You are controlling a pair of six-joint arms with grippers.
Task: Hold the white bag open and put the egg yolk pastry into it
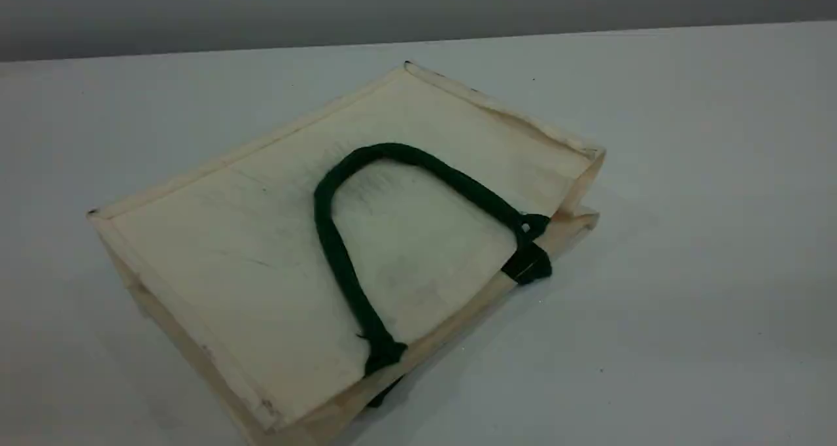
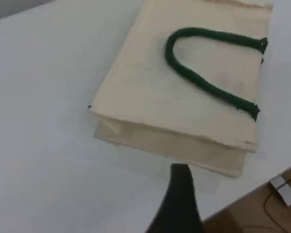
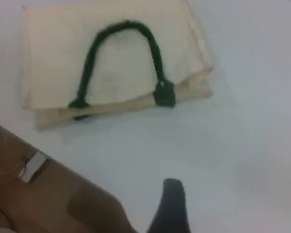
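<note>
White bag [image 1: 261,250], cream canvas, lay folded flat on the counter [image 1: 686,237], mouth shut and turned toward the near right. Dark green rope handle [image 1: 340,250] rested looped across its upper face. Egg yolk pastry nowhere seen.

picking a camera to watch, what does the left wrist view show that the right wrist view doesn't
Only the left wrist view: the bag's folded side facing the camera, with the left pincer tip just short of it.

Only the right wrist view: the bag's mouth edge facing the camera, and the right pincer tip over bare table, well clear of the bag.

Both: the white bag lying flat and closed, its green rope handle flopped on top, the table edge, and no pastry.
</note>
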